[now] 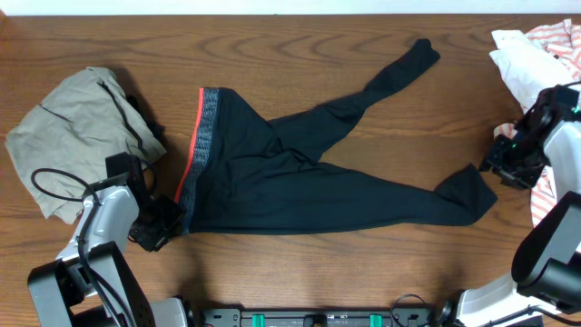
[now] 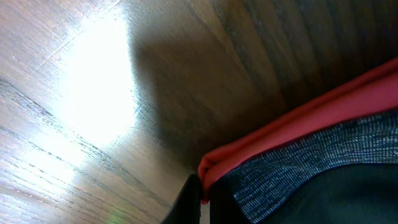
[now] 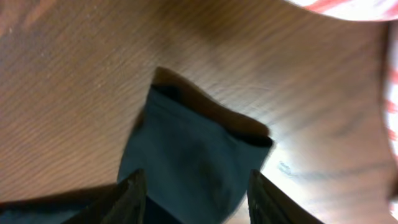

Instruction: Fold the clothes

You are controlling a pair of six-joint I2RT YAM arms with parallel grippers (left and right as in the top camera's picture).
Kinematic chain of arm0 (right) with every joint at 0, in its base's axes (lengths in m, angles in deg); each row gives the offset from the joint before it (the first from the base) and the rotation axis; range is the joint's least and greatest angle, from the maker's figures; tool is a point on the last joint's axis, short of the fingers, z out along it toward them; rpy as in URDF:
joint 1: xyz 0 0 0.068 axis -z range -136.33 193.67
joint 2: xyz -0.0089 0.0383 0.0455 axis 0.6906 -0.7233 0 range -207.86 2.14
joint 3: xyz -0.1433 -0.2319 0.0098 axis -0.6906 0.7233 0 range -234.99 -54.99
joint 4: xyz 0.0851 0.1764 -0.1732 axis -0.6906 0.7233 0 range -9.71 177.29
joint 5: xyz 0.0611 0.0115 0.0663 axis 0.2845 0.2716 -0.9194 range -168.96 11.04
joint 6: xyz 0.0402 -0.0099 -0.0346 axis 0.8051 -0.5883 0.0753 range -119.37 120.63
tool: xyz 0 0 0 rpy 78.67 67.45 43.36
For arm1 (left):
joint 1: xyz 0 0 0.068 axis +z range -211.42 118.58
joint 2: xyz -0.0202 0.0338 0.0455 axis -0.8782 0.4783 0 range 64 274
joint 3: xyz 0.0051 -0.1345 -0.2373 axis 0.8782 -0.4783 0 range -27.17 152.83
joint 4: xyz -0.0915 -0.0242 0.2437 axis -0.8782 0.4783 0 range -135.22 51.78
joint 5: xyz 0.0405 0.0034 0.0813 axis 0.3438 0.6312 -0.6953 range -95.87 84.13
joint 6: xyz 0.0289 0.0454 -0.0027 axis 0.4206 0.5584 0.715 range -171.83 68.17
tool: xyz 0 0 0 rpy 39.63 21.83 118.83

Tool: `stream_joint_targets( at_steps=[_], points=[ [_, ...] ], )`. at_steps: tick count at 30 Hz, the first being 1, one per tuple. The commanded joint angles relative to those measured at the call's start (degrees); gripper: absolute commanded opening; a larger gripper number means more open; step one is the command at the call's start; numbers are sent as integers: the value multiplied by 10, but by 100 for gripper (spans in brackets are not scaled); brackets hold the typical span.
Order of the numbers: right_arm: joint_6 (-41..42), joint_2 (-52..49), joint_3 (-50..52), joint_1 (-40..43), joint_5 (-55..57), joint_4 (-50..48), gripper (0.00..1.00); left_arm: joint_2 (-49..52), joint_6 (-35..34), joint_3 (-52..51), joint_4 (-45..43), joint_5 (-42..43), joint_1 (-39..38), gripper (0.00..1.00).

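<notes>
A crumpled khaki garment (image 1: 68, 127) lies just beyond the left gripper (image 1: 162, 227), on its outer side, set apart from the job. The left gripper is pressed together, pinching the near corner of the grey waistband (image 2: 311, 155), where the red edging folds over. Taking a corner this way looks meant to anchor or lift that end for a fold.

Ahead of this gripper and off to its inner side, the black leggings (image 1: 272, 182) lie flat and not yet folded, with the waistband end closest to it. The two legs splay apart. The upper leg (image 1: 381, 86) angles away toward the far side, and the lower leg (image 1: 399, 195) runs on toward the right gripper (image 1: 501, 163).

That gripper is spread and holds nothing. The cuff (image 3: 193, 143) of the lower leg lies just in front of its fingers and partly between them, so it seems placed to take that end. White and red-striped garments (image 1: 536, 45) are heaped just beyond it, on its outer side.

The table (image 1: 300, 282) is dark brown wood with a strong grain, smooth enough to throw bright glare in the wrist views. Almost nothing of the room shows past its edges.
</notes>
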Motion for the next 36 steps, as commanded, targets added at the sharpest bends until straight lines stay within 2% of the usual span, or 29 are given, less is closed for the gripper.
stream_joint_targets(
  at_steps=[1, 9, 22, 25, 28, 29, 32, 36],
  points=[
    [-4, 3, 33, -16, -28, -37, 50, -2, 3, -1, -3, -28, 5, 6],
    [-4, 3, 82, -48, -28, -117, 52, -2, 3, -1, -3, -28, 5, 6],
    [13, 3, 120, -60, -23, -155, 48, -2, 4, -1, -3, -28, 5, 6],
    [13, 3, 121, -60, -23, -155, 42, -2, 4, -1, -3, -28, 5, 6],
    [13, 3, 121, -60, -23, -155, 30, -2, 4, -1, -3, -28, 5, 6],
    [13, 3, 121, -60, -23, -155, 20, -2, 4, -1, -3, -28, 5, 6],
    [13, 3, 121, -60, -23, -155, 1, -2, 4, -1, -3, -28, 5, 6],
    [13, 3, 121, -60, -23, -155, 1, -2, 4, -1, -3, -28, 5, 5]
  ],
)
